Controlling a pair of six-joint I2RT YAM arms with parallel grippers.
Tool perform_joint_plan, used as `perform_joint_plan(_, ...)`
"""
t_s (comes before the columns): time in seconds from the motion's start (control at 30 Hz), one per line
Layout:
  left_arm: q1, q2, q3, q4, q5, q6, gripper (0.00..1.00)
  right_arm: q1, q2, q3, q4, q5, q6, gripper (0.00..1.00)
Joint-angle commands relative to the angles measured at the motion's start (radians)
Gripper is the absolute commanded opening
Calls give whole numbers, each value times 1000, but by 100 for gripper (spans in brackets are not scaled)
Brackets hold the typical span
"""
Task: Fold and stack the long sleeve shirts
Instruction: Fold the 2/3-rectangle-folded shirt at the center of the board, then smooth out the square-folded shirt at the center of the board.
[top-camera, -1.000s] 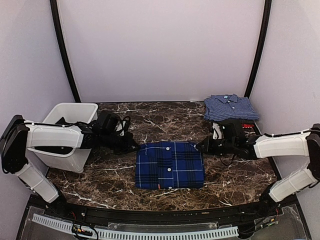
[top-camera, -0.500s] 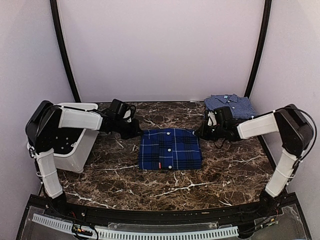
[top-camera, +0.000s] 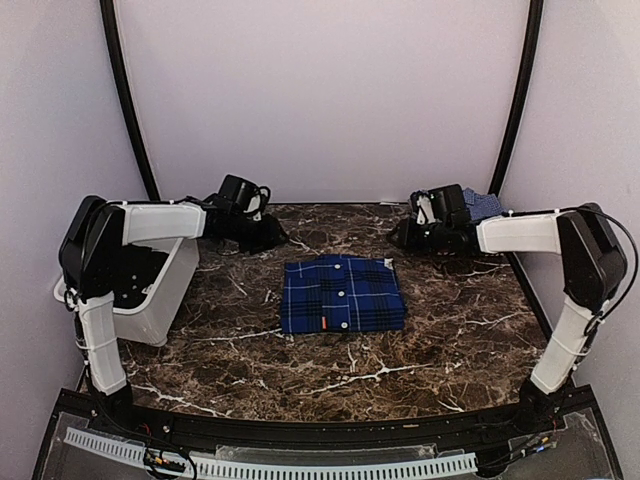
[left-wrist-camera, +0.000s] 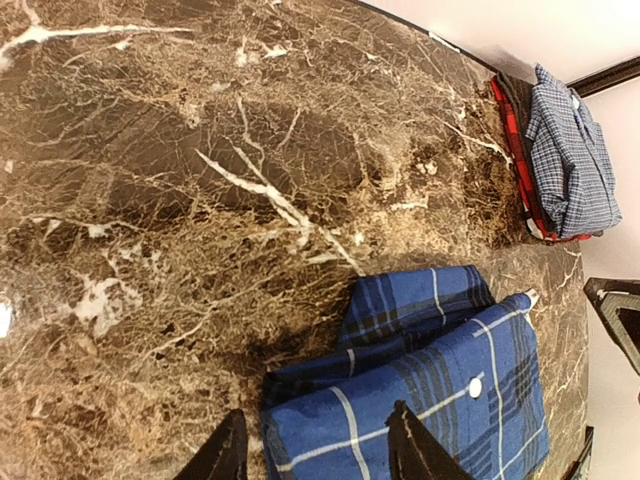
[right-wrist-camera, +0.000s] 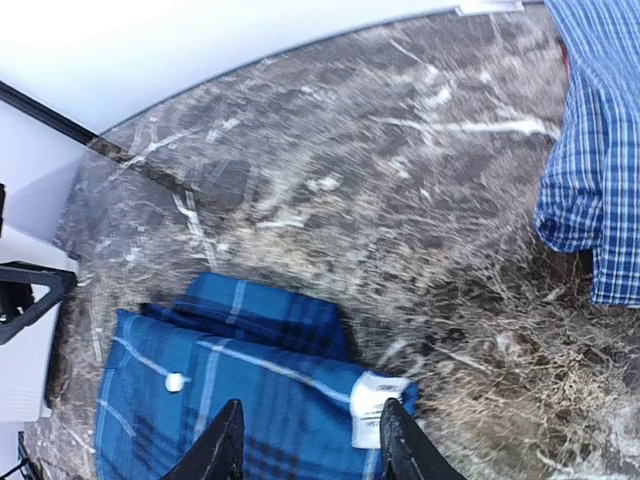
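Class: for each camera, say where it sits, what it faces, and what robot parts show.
Top external: above and behind, facing down on table; left arm, right arm show.
Left wrist: on left arm, facing plaid shirt; left gripper shows.
Right wrist: on right arm, facing plaid shirt; right gripper shows.
Both wrist views share plaid shirt, check shirt.

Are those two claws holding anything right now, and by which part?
Nothing is held. The left gripper and the right gripper both stand open and empty, apart from the folded deep-blue plaid cloth shirt.
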Motion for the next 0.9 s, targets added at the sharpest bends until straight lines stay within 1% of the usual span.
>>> perform_joint_plan(0.0, -20, -147, -79, -50, -30, 14, 45, 61, -104, -13, -52, 49, -33, 41)
perform_joint_plan(0.1, -59, -198, -120, -46, -2, 8, 43, 126, -104, -15, -74, 57, -46, 39)
perform_joint_plan(0.17, -89, -209, -143, -32, 26, -4, 40, 151, -85, -13, -71, 55, -49, 36)
perform_joint_plan(0.23, -120, -199, -150, -13, 50, -19, 39, 159, -49, 2, -67, 43, -47, 31)
perform_joint_plan(0.33, -153, -159, -127, 10, 90, -37, 36, 161, 12, 35, -69, 26, -54, 27)
perform_joint_plan(0.47, -182, -44, -56, 18, 118, -33, 33, 153, 118, 109, -106, 52, -79, 26)
perform_joint_plan(0.57, -184, 37, 27, 14, 123, -2, 32, 115, 197, 165, -116, 35, -72, 25)
perform_joint_plan(0.67, -183, 148, 126, -21, 99, 30, 32, 77, 282, 232, -128, 8, -63, 25)
perform_joint_plan(0.73, -182, 209, 228, -55, 84, 47, 32, 63, 336, 285, -166, -5, -61, 24)
perform_joint_plan(0.8, -180, 255, 283, -82, 64, 50, 32, 51, 369, 312, -186, -23, -52, 24)
perform_joint_plan(0.87, -174, 280, 308, -91, 48, 41, 32, 42, 376, 306, -170, -46, -33, 24)
